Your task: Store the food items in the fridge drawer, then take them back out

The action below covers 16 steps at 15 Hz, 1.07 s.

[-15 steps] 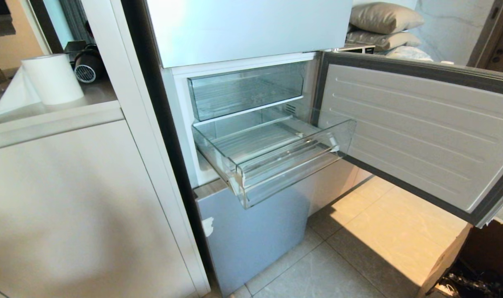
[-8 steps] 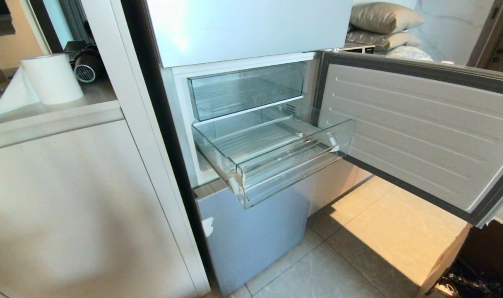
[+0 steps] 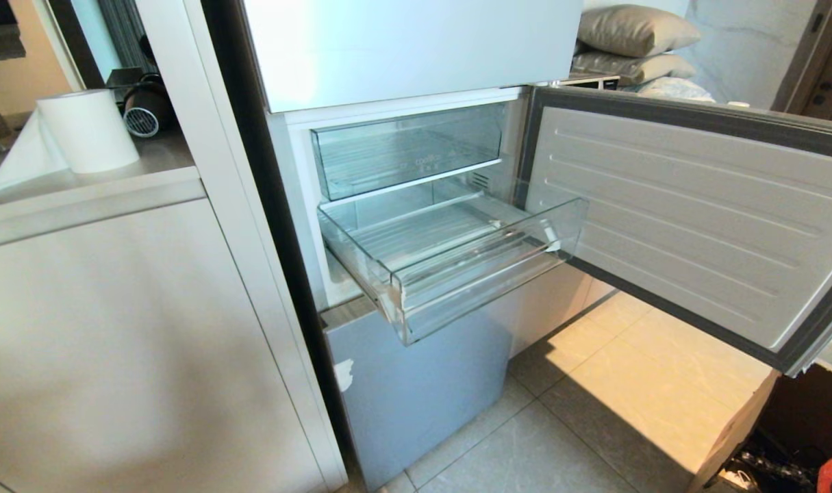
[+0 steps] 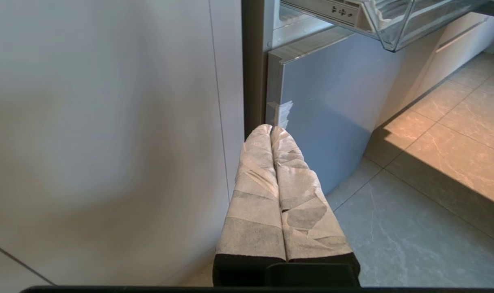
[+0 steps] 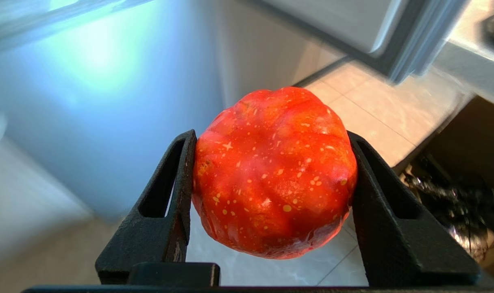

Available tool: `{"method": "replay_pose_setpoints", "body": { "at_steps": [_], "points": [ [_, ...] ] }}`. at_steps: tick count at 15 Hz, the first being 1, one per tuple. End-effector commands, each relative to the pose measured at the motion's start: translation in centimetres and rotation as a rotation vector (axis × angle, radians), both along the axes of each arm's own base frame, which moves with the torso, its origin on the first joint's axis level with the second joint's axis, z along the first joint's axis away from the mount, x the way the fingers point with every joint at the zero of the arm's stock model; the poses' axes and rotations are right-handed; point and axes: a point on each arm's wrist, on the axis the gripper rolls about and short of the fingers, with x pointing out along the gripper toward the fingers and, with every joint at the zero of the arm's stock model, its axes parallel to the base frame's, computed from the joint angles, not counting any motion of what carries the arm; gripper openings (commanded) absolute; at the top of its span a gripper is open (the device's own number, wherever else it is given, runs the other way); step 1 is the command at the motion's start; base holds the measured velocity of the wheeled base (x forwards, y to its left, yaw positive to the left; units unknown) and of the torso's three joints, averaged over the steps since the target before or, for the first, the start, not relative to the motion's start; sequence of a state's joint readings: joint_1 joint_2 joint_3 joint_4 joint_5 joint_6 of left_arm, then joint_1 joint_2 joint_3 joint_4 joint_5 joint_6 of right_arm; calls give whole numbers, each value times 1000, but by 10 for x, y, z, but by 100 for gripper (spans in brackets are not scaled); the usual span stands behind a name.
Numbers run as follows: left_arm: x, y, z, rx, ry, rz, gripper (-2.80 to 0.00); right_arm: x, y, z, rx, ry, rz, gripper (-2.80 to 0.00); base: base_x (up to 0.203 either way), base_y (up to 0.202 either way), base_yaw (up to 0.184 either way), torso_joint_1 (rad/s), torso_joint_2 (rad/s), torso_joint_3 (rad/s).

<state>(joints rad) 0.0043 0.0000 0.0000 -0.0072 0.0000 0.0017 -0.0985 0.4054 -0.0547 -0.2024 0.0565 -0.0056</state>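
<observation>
While fridge drawer [image 3: 450, 263] stands pulled out, ready for loading, orange-red fruit [image 5: 273, 173] is clamped between right gripper [image 5: 271, 179] fingers, carried low beside fridge; left gripper [image 4: 272, 134] is pressed closed, parked.

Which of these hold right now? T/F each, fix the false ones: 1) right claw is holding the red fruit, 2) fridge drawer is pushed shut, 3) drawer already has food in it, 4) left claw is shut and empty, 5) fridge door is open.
1. The right claw holds the red fruit. True; its two fingers press the fruit's sides.
2. The fridge drawer is pushed shut. False; it is pulled out past the fridge front.
3. The drawer already has food in it. False; nothing shows inside it.
4. The left claw is shut and empty. True.
5. The fridge door is open. True.
</observation>
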Motion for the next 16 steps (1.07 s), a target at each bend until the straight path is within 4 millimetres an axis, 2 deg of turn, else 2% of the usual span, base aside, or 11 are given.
{"method": "replay_pose_setpoints", "body": {
  "at_steps": [1,3,5,14,16],
  "points": [
    [0,0,0,0,0,0,-280,-24,2,-18,-38,-110,39,-280,0,0,0,0,0,0],
    [0,0,0,0,0,1,-280,-35,1,-32,-79,-141,37,-280,0,0,0,0,0,0],
    [0,0,0,0,0,0,-280,-39,1,-39,-78,-150,37,-280,0,0,0,0,0,0],
    [0,0,0,0,1,0,-280,-38,0,-40,-30,-138,22,-280,0,0,0,0,0,0],
    [0,0,0,0,0,0,-280,-38,0,-40,-30,-138,22,-280,-2,-3,131,0,4,5]
  ]
}}
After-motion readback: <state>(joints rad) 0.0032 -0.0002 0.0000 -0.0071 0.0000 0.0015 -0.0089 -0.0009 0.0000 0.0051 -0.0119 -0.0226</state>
